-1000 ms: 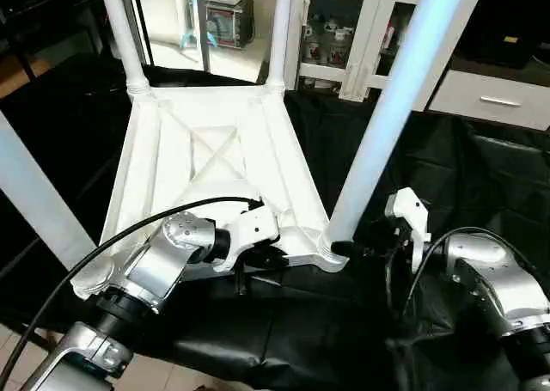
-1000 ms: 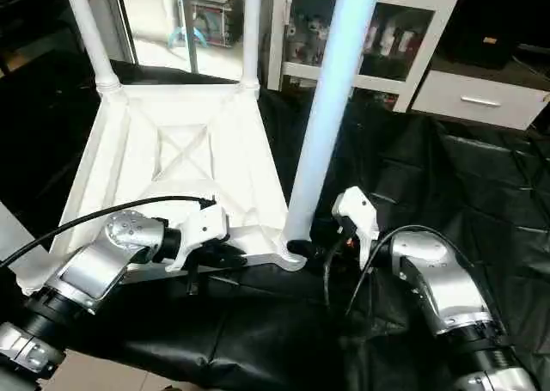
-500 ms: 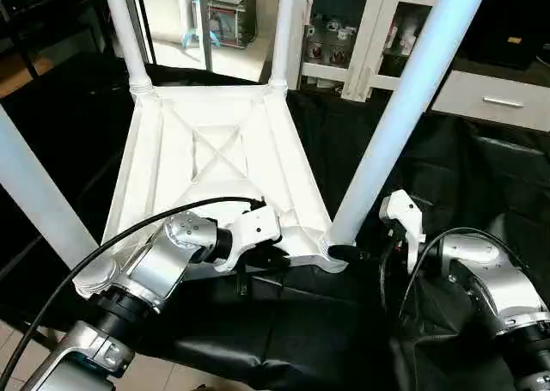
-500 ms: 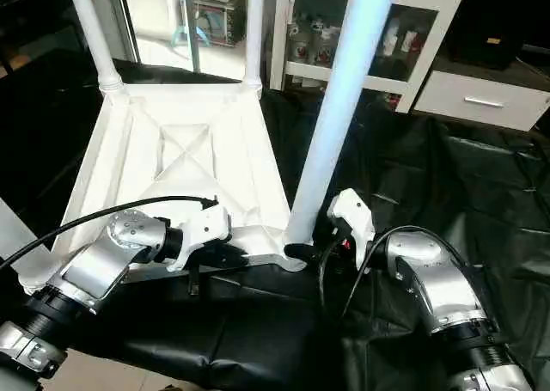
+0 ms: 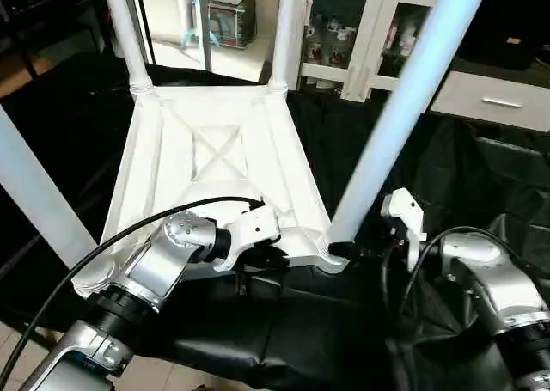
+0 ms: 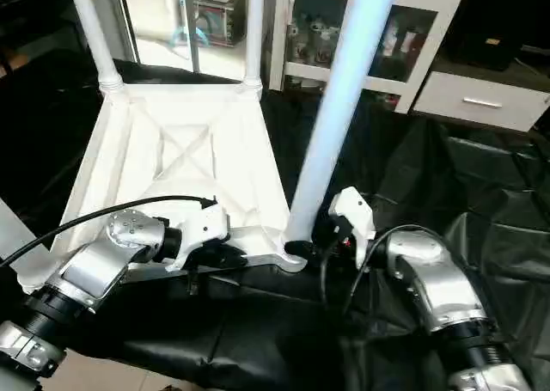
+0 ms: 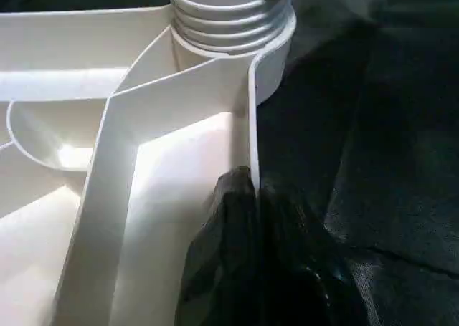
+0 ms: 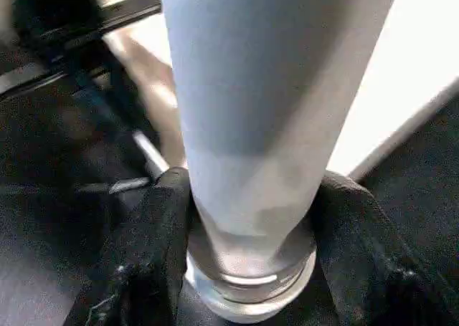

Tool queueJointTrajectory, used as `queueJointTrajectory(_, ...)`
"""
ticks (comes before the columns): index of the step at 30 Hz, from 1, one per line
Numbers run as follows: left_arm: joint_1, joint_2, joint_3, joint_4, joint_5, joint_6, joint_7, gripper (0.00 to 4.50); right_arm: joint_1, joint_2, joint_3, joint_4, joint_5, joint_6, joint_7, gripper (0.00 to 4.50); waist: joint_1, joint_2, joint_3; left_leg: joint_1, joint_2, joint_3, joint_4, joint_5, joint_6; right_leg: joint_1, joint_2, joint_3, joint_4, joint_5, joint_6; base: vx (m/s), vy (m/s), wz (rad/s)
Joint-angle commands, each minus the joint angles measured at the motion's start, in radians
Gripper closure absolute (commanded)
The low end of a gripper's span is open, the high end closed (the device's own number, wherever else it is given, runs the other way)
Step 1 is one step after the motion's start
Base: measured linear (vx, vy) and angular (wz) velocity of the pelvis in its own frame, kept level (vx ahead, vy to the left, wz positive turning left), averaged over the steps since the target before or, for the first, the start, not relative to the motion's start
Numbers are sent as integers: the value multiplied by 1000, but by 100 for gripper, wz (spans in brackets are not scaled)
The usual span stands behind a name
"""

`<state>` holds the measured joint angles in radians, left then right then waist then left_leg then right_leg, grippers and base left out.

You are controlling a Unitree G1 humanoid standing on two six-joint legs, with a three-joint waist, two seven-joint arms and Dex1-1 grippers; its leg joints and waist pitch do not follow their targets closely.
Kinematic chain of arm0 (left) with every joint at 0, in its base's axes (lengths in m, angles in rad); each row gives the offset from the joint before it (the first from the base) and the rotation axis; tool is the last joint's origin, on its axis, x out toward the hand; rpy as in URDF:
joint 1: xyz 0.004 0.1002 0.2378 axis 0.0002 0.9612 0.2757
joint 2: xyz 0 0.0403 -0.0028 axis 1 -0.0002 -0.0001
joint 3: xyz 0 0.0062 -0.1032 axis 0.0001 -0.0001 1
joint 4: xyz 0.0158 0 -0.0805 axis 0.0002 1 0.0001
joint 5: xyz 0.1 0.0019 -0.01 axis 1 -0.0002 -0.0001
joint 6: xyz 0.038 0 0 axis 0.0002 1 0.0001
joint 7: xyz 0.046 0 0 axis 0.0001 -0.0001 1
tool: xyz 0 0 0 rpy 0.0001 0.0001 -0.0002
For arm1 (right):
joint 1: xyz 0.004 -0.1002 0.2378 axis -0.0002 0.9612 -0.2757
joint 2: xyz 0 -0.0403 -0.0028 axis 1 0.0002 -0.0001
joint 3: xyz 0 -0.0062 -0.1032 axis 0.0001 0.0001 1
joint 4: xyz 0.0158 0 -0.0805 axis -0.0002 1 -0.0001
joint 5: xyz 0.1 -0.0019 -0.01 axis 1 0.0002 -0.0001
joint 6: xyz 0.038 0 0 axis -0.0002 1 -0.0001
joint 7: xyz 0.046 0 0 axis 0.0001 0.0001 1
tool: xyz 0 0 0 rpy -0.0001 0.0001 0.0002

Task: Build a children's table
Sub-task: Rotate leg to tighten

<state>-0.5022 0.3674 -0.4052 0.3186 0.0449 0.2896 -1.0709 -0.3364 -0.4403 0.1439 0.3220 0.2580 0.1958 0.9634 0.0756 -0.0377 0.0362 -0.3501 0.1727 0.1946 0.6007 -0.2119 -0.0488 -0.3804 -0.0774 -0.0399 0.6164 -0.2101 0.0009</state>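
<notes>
The children's table lies upside down, its white ribbed top (image 5: 215, 150) on black cloth, with all four white legs standing in the corner sockets. My left gripper (image 5: 271, 258) is shut on the top's near rim (image 7: 252, 125), one black finger (image 7: 229, 226) lying inside the rim. The near-right leg (image 5: 395, 116) leans up and to the right. My right gripper (image 5: 344, 252) is shut on this leg (image 8: 265, 89) just above its threaded base, with the fingers (image 8: 161, 226) on either side of it. The far legs (image 5: 125, 30) (image 5: 282, 30) stand upright, and the near-left leg (image 5: 34, 193) crosses the left edge.
Black cloth (image 5: 464, 168) covers the work surface and hangs over its near edge. Behind it stand a white glass-door cabinet (image 5: 361, 30) and a white drawer unit (image 5: 490, 99). The tall legs rise close on both sides of my arms.
The near-right leg has tipped slightly further right at its top while held in my right gripper. My left arm and the table top have stayed put.
</notes>
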Motion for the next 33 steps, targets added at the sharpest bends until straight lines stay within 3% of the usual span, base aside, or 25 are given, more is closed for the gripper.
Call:
queueJointTrajectory(1,6,-19,-34,36,19,31,16,450,-19,8,-40,70,-55,46,-143,237,-11,-5,-37,6,62,-30,-88,-225,5,26,-75,41,-84,-271,-218,0,0,0)
queueJointTrajectory(4,-37,-90,-14,94,29,68,111,450,3,59,-42,66,-73,115,-243,240,-21,-2,-36,9,64,-33,-90,-258,-11,22,-75,43,-92,-310,-194,0,0,0)
queueJointTrajectory(8,-110,-181,31,178,40,134,259,450,20,123,-36,81,-126,147,-392,241,-23,-8,-37,14,61,-34,-91,-298,-27,13,-75,43,-102,-355,-171,0,0,0)
queueJointTrajectory(9,-143,-219,57,218,44,170,337,450,7,162,-67,109,-143,155,-513,241,-24,-9,-36,12,61,-35,-92,-299,-26,15,-76,43,-103,-358,-168,0,0,0)
queueJointTrajectory(10,-143,-219,57,218,44,170,337,450,7,162,-67,109,-143,155,-513,241,-26,-7,-36,15,59,-34,-92,-305,-33,8,-74,43,-104,-362,-167,0,0,0)
queueJointTrajectory(12,-202,-292,87,289,56,195,463,450,-24,248,-138,156,-143,169,-734,242,-28,-8,-38,11,57,-36,-93,-296,-41,11,-75,43,-104,-363,-161,0,0,0)
queueJointTrajectory(14,-237,-336,103,331,61,171,535,450,-41,299,-156,160,-138,160,-813,243,-27,-5,-43,11,57,-37,-92,-278,-47,12,-74,43,-102,-321,-161,0,0,0)
queueJointTrajectory(15,-246,-347,108,344,63,161,551,450,-43,312,-157,151,-143,159,-826,243,-26,-9,-44,9,57,-35,-92,-256,-38,15,-72,43,-98,-264,-163,0,0,0)
queueJointTrajectory(19,-250,-347,106,350,66,159,556,450,-37,332,-124,104,-151,114,-769,244,-17,-8,-51,3,56,-28,-82,-137,16,28,-71,43,-77,-47,-200,27,-3,0)
queueJointTrajectory(21,-250,-337,104,358,73,160,554,450,-35,337,-118,94,-143,100,-748,244,-14,-11,-50,2,56,-26,-80,-99,40,33,-73,44,-72,7,-223,26,-5,0)
queueJointTrajectory(22,-251,-335,104,361,75,159,555,450,-35,339,-118,92,-138,95,-743,244,-13,-9,-48,2,57,-26,-81,-104,50,33,-74,43,-74,-3,-231,0,0,0)
queueJointTrajectory(25,-255,-326,106,374,76,149,553,450,-31,341,-115,70,-114,78,-703,244,-13,-10,-43,6,61,-27,-86,-162,39,31,-76,43,-84,-110,-226,0,0,0)
queueJointTrajectory(26,-256,-318,103,381,77,131,541,450,-23,339,-116,38,-86,84,-668,189,-14,-9,-42,6,62,-28,-88,-177,31,29,-76,43,-87,-142,-219,0,0,0)
queueJointTrajectory(29,-232,-275,69,344,82,49,453,450,-1,299,-126,-20,-68,87,-613,171,-13,-9,-40,-1,61,-33,-93,-198,32,35,-76,43,-90,-171,-193,0,0,0)
queueJointTrajectory(30,-224,-264,61,331,83,35,431,450,5,286,-129,-32,-62,88,-594,148,-22,-13,-39,-9,61,-37,-96,-204,35,39,-78,42,-91,-191,-177,0,0,0)
queueJointTrajectory(31,-217,-256,55,321,83,25,416,450,9,278,-132,-40,-59,89,-580,148,-26,-12,-40,-11,62,-39,-98,-203,33,39,-79,41,-89,-200,-175,0,0,0)
queueJointTrajectory(32,-193,-221,29,286,83,-21,348,450,23,244,-144,-53,-48,86,-544,134,-27,-10,-43,-1,64,-35,-90,-193,32,31,-82,43,-92,-196,-190,0,0,0)
queueJointTrajectory(33,-169,-194,13,252,78,-39,295,450,37,211,-152,-62,-41,84,-511,134,-28,-11,-45,-4,66,-36,-88,-170,38,35,-83,45,-85,-159,-200,0,0,0)
